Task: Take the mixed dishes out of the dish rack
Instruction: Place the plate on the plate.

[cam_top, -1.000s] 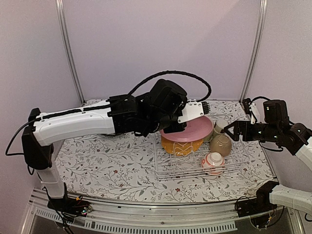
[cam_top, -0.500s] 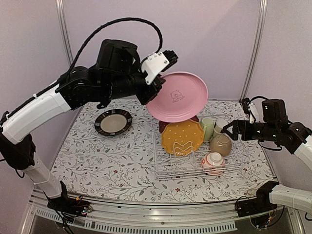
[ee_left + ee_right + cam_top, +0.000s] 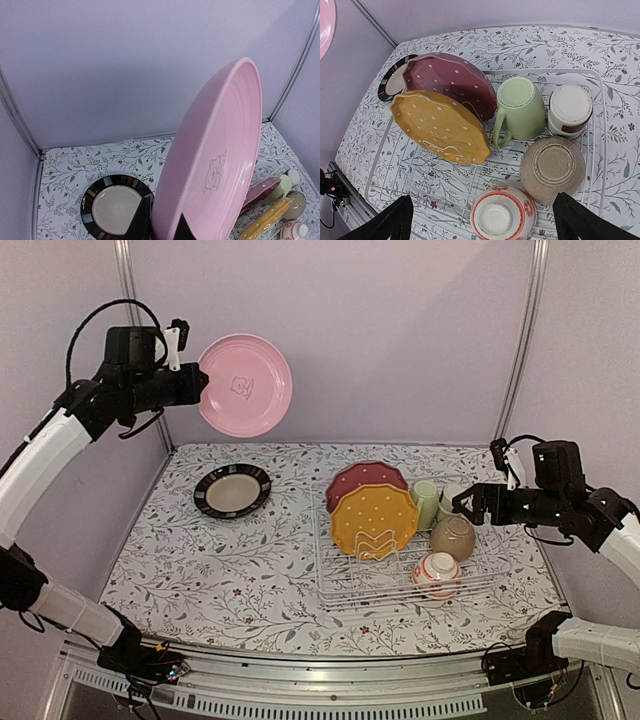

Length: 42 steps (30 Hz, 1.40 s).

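Note:
My left gripper (image 3: 195, 385) is shut on the rim of the pink plate (image 3: 245, 385), holding it on edge high above the table's back left; its fingers (image 3: 140, 220) pinch the pink plate (image 3: 215, 160). The dark-rimmed beige plate (image 3: 232, 490) lies flat on the cloth below. In the dish rack (image 3: 330, 595) stand the maroon dotted plate (image 3: 450, 80) and orange plate (image 3: 440, 125), with the pale green cup (image 3: 520, 107), small grey-white cup (image 3: 569, 110), tan bowl (image 3: 552, 167) and white-and-red bowl (image 3: 502, 215). My right gripper (image 3: 470, 508) hovers open above the rack's right side, empty.
A floral tablecloth (image 3: 240, 570) covers the table. Metal frame posts (image 3: 140, 340) stand at both back corners, the left one close behind the held plate. Lilac walls enclose the back and sides.
My left arm has lifted the pink plate out of the rack and swung it up and far to the left. The right arm has barely moved.

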Available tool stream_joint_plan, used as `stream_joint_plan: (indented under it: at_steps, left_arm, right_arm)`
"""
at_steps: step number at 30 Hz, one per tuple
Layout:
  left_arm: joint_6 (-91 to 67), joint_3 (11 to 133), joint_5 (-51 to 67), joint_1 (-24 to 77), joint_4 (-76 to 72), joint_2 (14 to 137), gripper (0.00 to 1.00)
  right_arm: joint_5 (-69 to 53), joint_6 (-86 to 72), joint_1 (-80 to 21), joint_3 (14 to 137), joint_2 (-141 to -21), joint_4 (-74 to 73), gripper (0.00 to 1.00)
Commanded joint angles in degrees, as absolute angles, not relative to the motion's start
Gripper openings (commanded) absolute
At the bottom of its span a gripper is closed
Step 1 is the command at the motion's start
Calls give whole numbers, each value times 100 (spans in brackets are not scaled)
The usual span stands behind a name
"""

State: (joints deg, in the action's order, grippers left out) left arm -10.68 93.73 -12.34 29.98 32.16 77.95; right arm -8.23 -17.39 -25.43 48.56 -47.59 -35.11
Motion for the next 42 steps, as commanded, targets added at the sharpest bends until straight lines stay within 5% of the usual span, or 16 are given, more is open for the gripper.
stream_joint_plan:
  at_steps: [1,12,42]
  left_arm:
    - [-2849,8732,-325,1964,2919,7686,0]
    - [-4490,7779,722,536,2645,8374,0]
    - [-5133,8049,844,192,2540,11197,4]
  right_arm:
    - [-901,-1806,-2512,4922,-4762,-3424,99]
    - [-958,-1870,-2507,4896,-4702,-3443,99]
    - [-992,-1921,-2511,4809,-4707,-3498,99]
